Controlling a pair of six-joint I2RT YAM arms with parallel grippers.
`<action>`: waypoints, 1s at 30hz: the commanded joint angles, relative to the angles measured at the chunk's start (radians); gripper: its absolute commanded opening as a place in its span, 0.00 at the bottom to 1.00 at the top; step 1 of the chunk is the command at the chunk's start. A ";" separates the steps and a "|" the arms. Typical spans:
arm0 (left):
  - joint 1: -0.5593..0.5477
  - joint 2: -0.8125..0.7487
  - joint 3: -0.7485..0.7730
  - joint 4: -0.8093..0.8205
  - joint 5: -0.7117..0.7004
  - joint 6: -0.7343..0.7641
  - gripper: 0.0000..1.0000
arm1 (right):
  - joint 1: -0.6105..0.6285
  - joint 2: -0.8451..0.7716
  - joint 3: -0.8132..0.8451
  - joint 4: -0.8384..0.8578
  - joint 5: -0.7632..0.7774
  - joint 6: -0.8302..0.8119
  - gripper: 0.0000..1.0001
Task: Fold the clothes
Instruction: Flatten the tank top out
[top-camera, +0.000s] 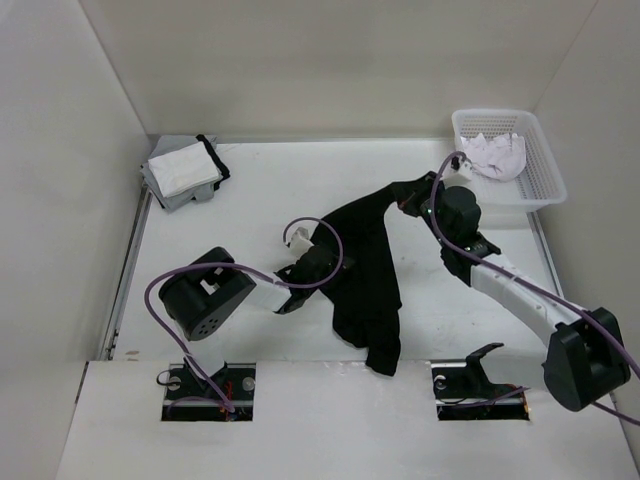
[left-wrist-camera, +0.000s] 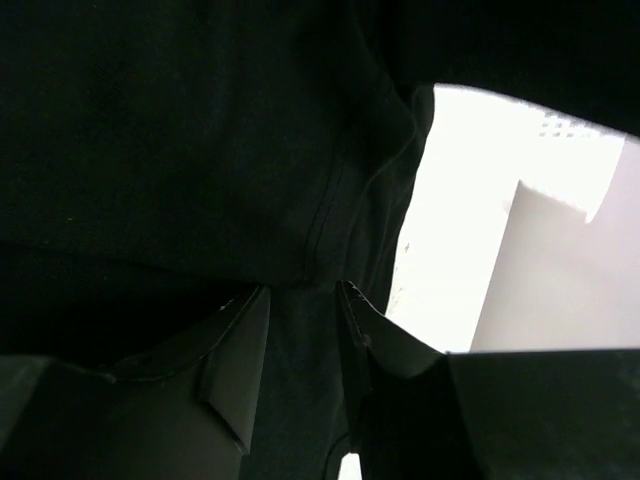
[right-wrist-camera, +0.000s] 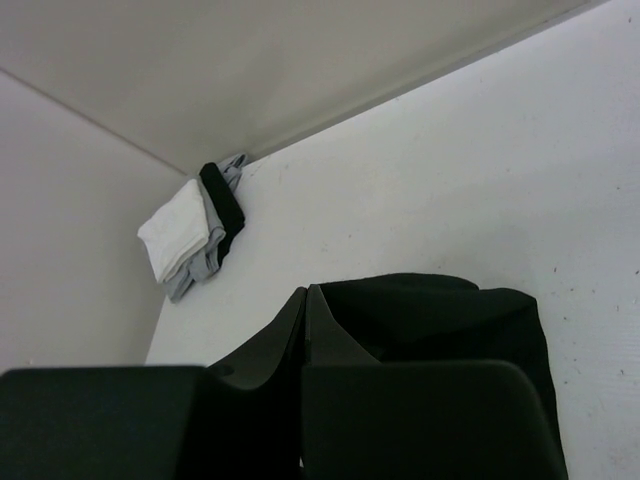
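Note:
The clothes (top-camera: 365, 280), a black tank top, lie rumpled across the middle of the table, stretched from the upper right down to the near edge. My right gripper (top-camera: 412, 200) is at the top's far right end; in the right wrist view the gripper (right-wrist-camera: 307, 300) is shut, with the black fabric (right-wrist-camera: 440, 310) bunched right behind it. My left gripper (top-camera: 318, 258) is at the garment's left edge. In the left wrist view the gripper (left-wrist-camera: 302, 292) has its jaws apart, with black cloth (left-wrist-camera: 200, 150) filling the gap and the space beyond.
A folded grey-and-white stack with black trim (top-camera: 185, 170) lies in the far left corner, also seen in the right wrist view (right-wrist-camera: 190, 240). A white basket (top-camera: 545, 165) at the far right holds a white garment (top-camera: 497, 155). Walls enclose the table on three sides.

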 joint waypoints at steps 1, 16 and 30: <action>-0.002 -0.005 0.017 0.064 -0.054 -0.054 0.30 | -0.013 -0.064 -0.026 0.083 -0.015 0.020 0.00; 0.026 0.024 -0.001 0.111 -0.071 -0.075 0.28 | -0.015 -0.163 -0.084 0.060 -0.035 0.030 0.00; 0.039 0.031 -0.003 0.150 -0.040 -0.060 0.13 | -0.015 -0.163 -0.092 0.060 -0.038 0.031 0.00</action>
